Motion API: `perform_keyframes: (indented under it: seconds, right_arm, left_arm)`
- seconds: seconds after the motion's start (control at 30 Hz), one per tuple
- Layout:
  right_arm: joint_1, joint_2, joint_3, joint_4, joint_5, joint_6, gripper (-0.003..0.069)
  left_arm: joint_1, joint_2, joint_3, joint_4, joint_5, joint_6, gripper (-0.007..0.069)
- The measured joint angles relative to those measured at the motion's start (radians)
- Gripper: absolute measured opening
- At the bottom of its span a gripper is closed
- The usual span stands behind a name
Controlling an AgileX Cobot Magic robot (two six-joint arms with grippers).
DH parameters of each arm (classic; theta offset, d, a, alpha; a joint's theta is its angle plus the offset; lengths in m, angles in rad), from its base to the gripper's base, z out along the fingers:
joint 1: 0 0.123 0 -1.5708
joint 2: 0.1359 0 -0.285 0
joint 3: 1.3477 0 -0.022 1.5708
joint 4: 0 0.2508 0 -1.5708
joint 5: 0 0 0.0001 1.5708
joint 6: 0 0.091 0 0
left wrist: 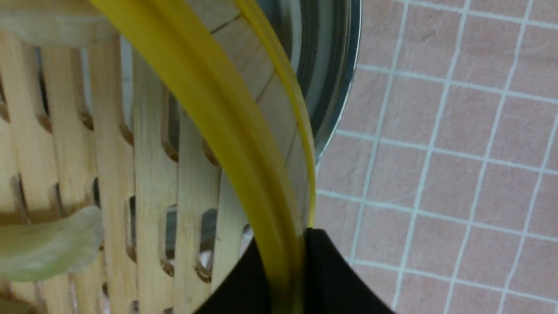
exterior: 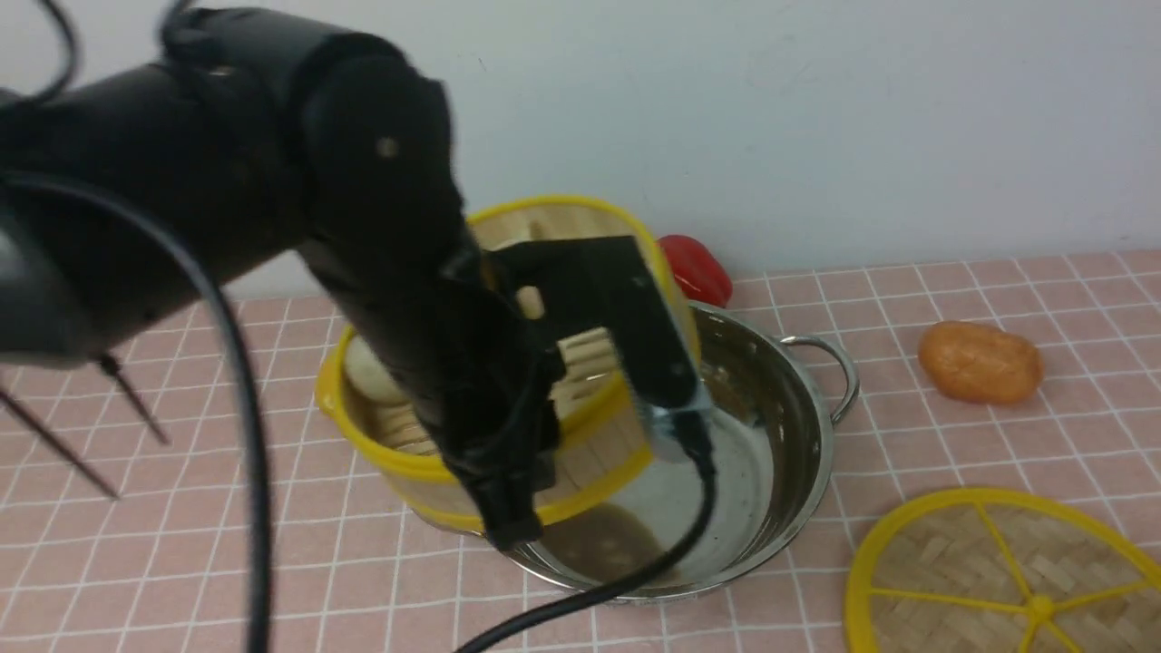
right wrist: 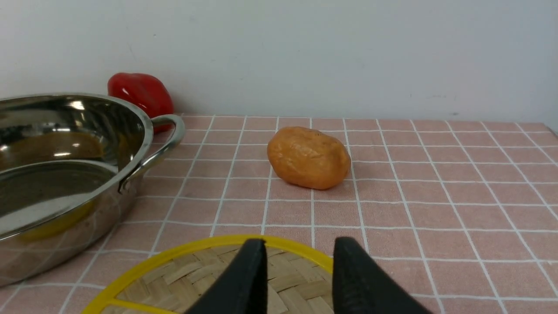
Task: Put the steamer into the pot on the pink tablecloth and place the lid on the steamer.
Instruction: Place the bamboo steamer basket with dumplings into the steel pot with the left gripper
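Left claw (left wrist: 285,270) pinches steamer (exterior: 594,449) rim; steamer hangs tilted over pot (exterior: 780,435) left edge. Right claw (right wrist: 298,270) gapes over lid (right wrist: 196,270). Risk: tilted base catches pot rim, jams.

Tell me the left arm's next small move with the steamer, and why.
Probably shift the steamer a little to the right, toward the middle of the pot, while levelling it. The left gripper is shut on its yellow rim, and the basket hangs tilted, overhanging the pot's left edge. Lowering it now would likely catch the pot's rim.
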Motion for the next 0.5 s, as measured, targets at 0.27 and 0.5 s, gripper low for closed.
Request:
perform_keyframes:
  seconds: [0.27, 0.5]
  right_arm:
    - [0.000, 0.000, 0.000, 0.000, 0.000, 0.000, 0.0240]
    - [0.000, 0.000, 0.000, 0.000, 0.000, 0.000, 0.0240]
  left_arm:
    - [-0.045, 0.204, -0.115, 0.041, -0.039, -0.030, 0.0061]
    - [-0.045, 0.321, -0.123, 0.051, -0.092, -0.053, 0.0061]
